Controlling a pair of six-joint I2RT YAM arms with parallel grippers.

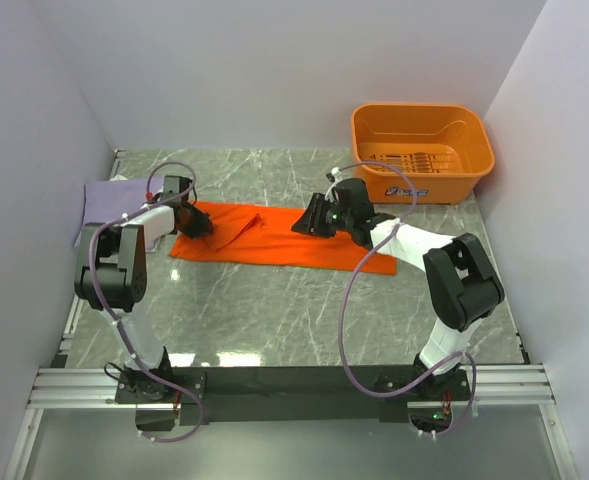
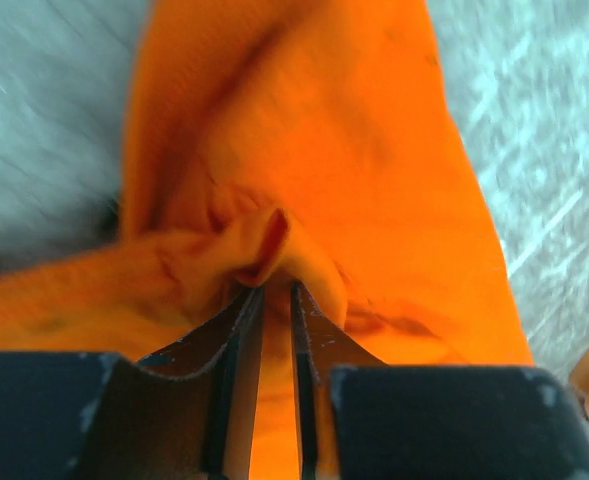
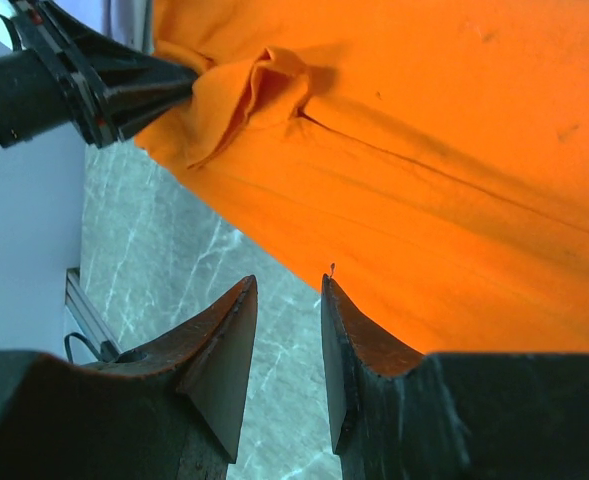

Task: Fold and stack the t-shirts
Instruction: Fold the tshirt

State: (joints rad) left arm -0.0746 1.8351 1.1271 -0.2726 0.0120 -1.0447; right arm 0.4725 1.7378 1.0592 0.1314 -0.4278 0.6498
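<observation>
The orange t-shirt (image 1: pixel 284 242) lies spread in a long band across the marble table. My left gripper (image 1: pixel 202 225) is at its left end, part open at a bunched fold of the orange cloth (image 2: pixel 264 245). In the left wrist view, cloth shows in the narrow gap between the jaws of that left gripper (image 2: pixel 271 290). The right wrist view shows the same fold at the left gripper (image 3: pixel 186 85) from across the orange t-shirt (image 3: pixel 424 150). My right gripper (image 1: pixel 302 224) hovers over the shirt's middle, and in its own view the right gripper (image 3: pixel 289 282) is open with only marble between its fingers. The lavender t-shirt (image 1: pixel 109 198) lies at the far left.
An orange plastic basket (image 1: pixel 421 150) stands at the back right. White walls close in the table on the left, back and right. Bare marble (image 1: pixel 294 320) runs between the orange shirt and the arm bases.
</observation>
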